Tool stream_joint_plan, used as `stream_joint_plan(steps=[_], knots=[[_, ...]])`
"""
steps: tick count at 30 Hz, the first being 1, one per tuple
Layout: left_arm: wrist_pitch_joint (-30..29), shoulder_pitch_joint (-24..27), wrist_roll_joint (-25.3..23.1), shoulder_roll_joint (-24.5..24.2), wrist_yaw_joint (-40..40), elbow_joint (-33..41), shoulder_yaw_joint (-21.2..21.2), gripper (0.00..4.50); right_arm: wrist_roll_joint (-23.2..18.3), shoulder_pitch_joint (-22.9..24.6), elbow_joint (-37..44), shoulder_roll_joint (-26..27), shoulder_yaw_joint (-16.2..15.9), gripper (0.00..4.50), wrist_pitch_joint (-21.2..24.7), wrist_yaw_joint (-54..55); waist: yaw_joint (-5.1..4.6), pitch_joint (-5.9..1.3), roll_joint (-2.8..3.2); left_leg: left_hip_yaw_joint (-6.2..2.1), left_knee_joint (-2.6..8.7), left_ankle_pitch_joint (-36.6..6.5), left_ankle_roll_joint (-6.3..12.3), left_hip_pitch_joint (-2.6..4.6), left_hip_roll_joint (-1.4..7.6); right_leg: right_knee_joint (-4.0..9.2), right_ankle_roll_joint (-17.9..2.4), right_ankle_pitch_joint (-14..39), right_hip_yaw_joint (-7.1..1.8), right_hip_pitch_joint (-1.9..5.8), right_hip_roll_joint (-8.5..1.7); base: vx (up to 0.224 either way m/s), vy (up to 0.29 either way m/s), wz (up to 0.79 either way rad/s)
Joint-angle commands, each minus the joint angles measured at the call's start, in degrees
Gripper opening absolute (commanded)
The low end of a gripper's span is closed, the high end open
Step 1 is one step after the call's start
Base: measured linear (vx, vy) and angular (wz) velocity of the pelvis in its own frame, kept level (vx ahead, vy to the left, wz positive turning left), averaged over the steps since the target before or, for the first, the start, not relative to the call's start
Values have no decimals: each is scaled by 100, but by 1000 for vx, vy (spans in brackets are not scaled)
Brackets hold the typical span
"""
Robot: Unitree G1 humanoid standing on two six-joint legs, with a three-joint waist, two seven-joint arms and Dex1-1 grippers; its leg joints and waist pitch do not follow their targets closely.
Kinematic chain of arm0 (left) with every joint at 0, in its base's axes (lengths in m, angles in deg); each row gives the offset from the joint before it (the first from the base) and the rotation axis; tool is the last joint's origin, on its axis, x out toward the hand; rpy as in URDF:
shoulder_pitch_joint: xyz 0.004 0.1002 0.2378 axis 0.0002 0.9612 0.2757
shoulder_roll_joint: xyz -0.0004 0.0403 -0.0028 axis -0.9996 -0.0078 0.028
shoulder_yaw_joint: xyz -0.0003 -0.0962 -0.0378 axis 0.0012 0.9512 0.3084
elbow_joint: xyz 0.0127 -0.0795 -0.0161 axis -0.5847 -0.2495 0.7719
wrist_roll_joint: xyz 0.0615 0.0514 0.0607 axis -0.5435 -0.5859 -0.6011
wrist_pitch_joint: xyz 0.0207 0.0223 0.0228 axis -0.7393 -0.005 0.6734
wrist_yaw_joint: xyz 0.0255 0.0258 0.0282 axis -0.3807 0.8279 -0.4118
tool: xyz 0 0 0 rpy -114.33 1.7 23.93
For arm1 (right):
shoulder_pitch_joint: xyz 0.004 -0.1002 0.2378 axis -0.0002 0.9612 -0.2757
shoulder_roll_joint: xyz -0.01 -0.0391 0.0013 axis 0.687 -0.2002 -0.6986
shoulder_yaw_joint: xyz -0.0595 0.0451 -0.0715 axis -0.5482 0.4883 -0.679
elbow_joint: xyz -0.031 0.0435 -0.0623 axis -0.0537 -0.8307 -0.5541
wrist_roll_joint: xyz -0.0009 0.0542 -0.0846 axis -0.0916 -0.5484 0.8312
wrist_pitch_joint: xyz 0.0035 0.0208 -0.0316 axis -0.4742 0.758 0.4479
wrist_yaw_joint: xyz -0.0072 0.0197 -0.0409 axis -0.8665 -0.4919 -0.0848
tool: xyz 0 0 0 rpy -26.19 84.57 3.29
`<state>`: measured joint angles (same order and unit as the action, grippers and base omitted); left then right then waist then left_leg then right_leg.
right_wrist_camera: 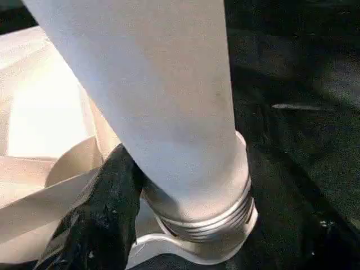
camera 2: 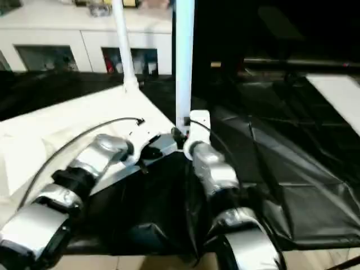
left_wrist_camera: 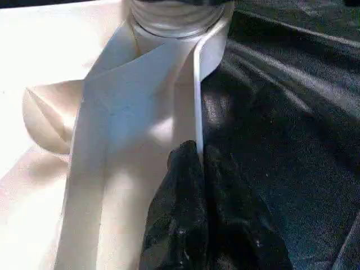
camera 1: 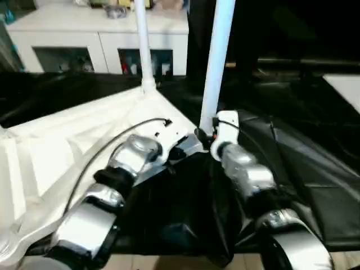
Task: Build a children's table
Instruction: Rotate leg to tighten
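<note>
- Tabletop (camera 1: 84, 132) of the children's table, white plastic, lies upside down on the black-sheeted work table (camera 1: 315, 163), its ribbed underside facing up.
- Two white tapered legs stand upright from its corner sockets: the far leg (camera 1: 142, 42) at the back corner, the near leg (camera 1: 216, 62) at the corner closest to the grippers.
- Near the near leg's foot, threaded rings (right_wrist_camera: 216, 216) show just above the round socket (right_wrist_camera: 197, 250).
- Left gripper (left_wrist_camera: 199, 163) is pinched shut on the thin upright rim (left_wrist_camera: 197, 101) of the tabletop, one black finger (left_wrist_camera: 174, 214) on each side, just beside that socket.
- Right gripper (right_wrist_camera: 169, 185) is at the base of the near leg; one black finger (right_wrist_camera: 107, 208) presses against the leg's side, the other is hidden behind it, with the jaws closed on the tube.
- Behind the work table stands a white cabinet (camera 1: 95, 39) with glass doors.
</note>
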<state>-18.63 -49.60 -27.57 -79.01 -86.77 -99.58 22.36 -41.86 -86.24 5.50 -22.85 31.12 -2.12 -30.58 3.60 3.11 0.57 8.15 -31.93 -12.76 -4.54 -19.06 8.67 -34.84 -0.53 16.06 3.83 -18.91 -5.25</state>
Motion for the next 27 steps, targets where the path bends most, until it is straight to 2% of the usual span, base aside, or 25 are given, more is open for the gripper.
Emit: stream_joint_plan(steps=[1,2,3,4,6,7,8,9,11,13,15,17,18,20,22,23,24,25,26,27], knots=[[-14,-64,-65,174,-55,-70,-147,0,80,369,-1066,118,-20,253,453,132,-15,-78,53,-198,544,-1835,31,-48,436,621,-734,2103,-321,-20,-450,0,0,0],[-16,-62,-72,163,-62,-66,-147,0,68,348,-1095,124,-2,253,443,130,-23,-80,39,-187,548,-1796,39,-53,439,616,-765,1950,-322,-28,-444,0,0,0],[-16,-62,-72,163,-62,-66,-147,0,68,348,-1095,124,-2,253,443,130,-28,-53,50,-171,561,-1914,22,-39,444,622,-818,1863,-327,-51,-446,0,0,0],[-40,-51,-94,130,-70,-42,-150,0,62,269,-1226,144,62,253,390,135,-31,-57,49,-171,561,-1979,3,-27,447,623,-831,1887,-332,-57,-454,0,0,0],[-42,-42,-96,117,-72,-31,-159,0,-5,215,-1330,164,160,253,348,100,-43,-52,44,-177,574,-2122,-31,-24,447,636,-825,2006,-335,-60,-463,0,0,0],[-41,-39,-93,116,-64,-30,-161,0,-28,188,-1382,170,194,253,321,82,-51,-43,31,-185,586,-2163,-33,-46,442,646,-795,2080,-332,-51,-469,0,0,0],[-36,-42,-89,114,-51,-41,-160,0,-40,154,-1440,173,216,253,271,22,-47,-43,45,-186,587,-2219,-43,-35,444,657,-778,2153,-333,-64,-476,0,0,0],[-32,-44,-85,113,-39,-51,-159,0,-44,127,-1486,176,228,253,229,-28,-43,-35,40,-185,584,-2396,-69,6,451,693,-733,2349,-352,-110,-490,0,0,0],[72,-10,-76,64,-183,-7,-206,0,-29,80,-1465,141,163,253,367,-427,-42,-26,36,-191,591,-2473,-47,3,453,716,-689,2466,-363,-113,-498,0,0,0],[174,55,-71,-18,-415,95,-266,0,-68,68,-1349,37,118,253,600,-800,-34,-33,24,-191,599,-2372,9,-10,459,715,-673,2404,-365,-103,-495,0,0,0],[361,137,-96,-147,-681,232,-359,0,-92,75,-1243,-107,49,253,742,-1208,-29,-36,22,-165,602,-2103,80,-27,474,684,-785,1994,-373,-94,-487,0,0,0],[383,208,-81,-284,-934,374,-411,0,-76,99,-1151,-274,-40,253,853,-1613,-29,-30,7,-161,603,-2036,136,-49,482,674,-833,1914,-369,-72,-490,0,0,0],[539,288,-53,-429,-1248,524,-479,0,-33,138,-1046,-448,-176,253,924,-2054,-14,-65,7,-158,586,-1699,240,-74,507,630,-935,1462,-364,-20,-494,0,0,0],[648,402,23,-658,-1736,749,-557,0,60,185,-946,-735,-382,253,1021,-2728,-40,-100,13,-110,565,-1406,373,-84,521,572,-1137,899,-330,-2,-451,70,-16,-3],[812,498,112,-851,-2193,942,-631,0,87,229,-846,-956,-522,253,1157,-3172,-52,-78,8,-66,545,-1658,351,-71,494,591,-1232,1085,-355,-60,-453,78,-28,-2],[851,559,170,-988,-2488,1083,-686,0,103,271,-744,-1100,-615,253,1196,-3464,-40,-91,13,-75,542,-1634,344,-59,511,586,-1268,1058,-361,-50,-472,93,-43,-1],[999,641,244,-1181,-2876,1269,-760,0,128,333,-597,-1298,-751,253,1243,-3852,-35,-141,5,-37,499,-1036,491,-94,513,514,-1344,271,-342,10,-435,93,-43,-1],[1027,703,304,-1358,-3169,1439,-807,0,138,412,-423,-1504,-893,253,1278,-4236,-25,-161,7,-20,451,-728,553,-105,501,459,-1396,-198,-328,19,-427,95,-40,-3],[1034,739,353,-1508,-3381,1561,-822,0,149,490,-249,-1706,-1027,253,1292,-4633,-5,-206,20,2,362,-1,750,-125,491,340,-1502,-1311,-291,55,-387,81,-34,0],[1070,753,380,-1580,-3483,1613,-823,0,144,535,-151,-1809,-1093,253,1308,-4829,-15,-229,12,23,310,294,888,-118,474,294,-1567,-1824,-276,47,-365,81,-34,0]])
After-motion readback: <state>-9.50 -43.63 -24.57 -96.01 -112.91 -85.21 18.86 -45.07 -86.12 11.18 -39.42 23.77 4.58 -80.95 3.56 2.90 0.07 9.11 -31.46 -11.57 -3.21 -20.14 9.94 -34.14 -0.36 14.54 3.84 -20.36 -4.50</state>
